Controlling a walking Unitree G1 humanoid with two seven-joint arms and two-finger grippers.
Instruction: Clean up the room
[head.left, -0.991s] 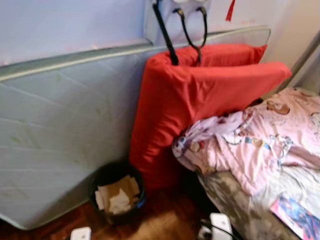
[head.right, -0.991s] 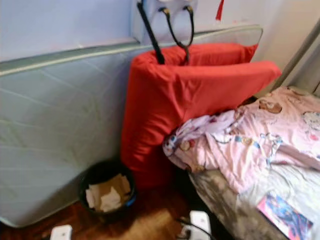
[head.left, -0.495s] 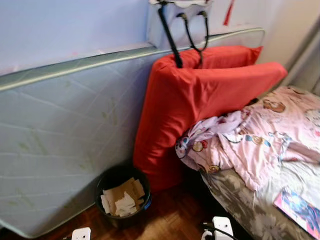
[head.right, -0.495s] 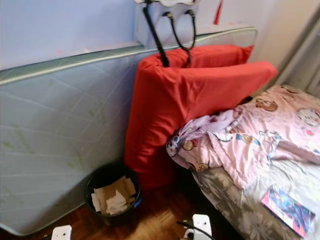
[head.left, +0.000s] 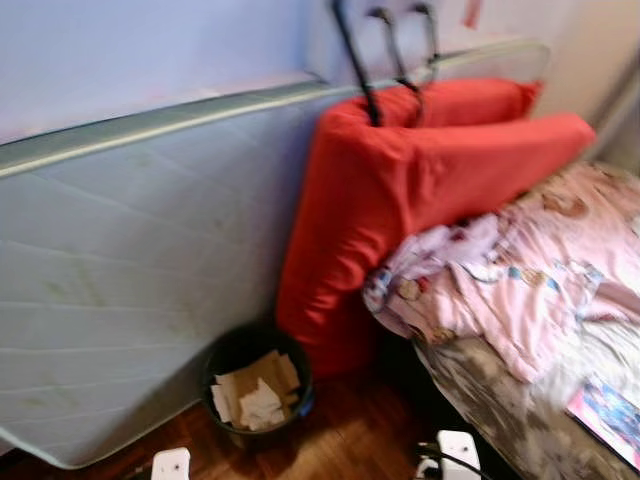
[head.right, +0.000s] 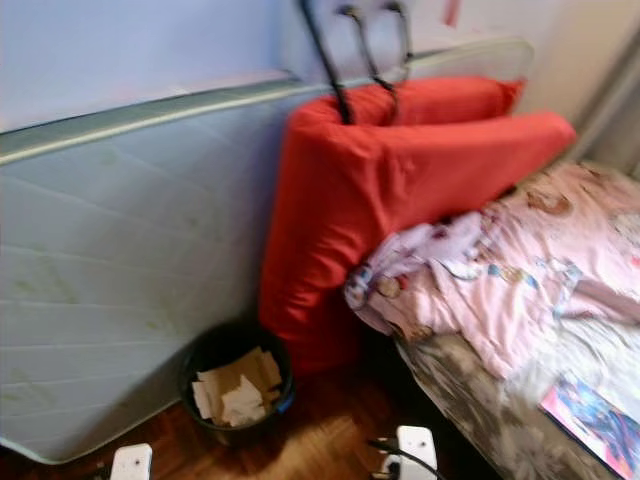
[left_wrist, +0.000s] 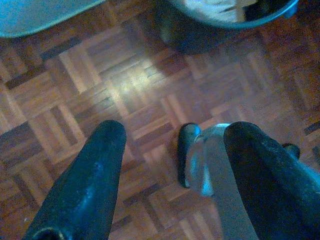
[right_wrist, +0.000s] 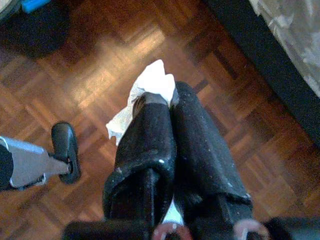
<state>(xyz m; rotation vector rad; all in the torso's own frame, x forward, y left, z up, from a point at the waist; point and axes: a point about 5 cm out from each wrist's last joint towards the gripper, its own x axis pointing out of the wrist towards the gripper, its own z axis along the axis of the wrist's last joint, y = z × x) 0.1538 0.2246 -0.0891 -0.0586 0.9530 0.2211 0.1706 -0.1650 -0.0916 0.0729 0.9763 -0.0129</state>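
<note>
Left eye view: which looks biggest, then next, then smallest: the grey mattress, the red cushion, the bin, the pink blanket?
1. Mattress, biggest by far.
2. Red cushion.
3. Pink blanket, close to the cushion, so that order is unsure.
4. Bin, smallest.
</note>
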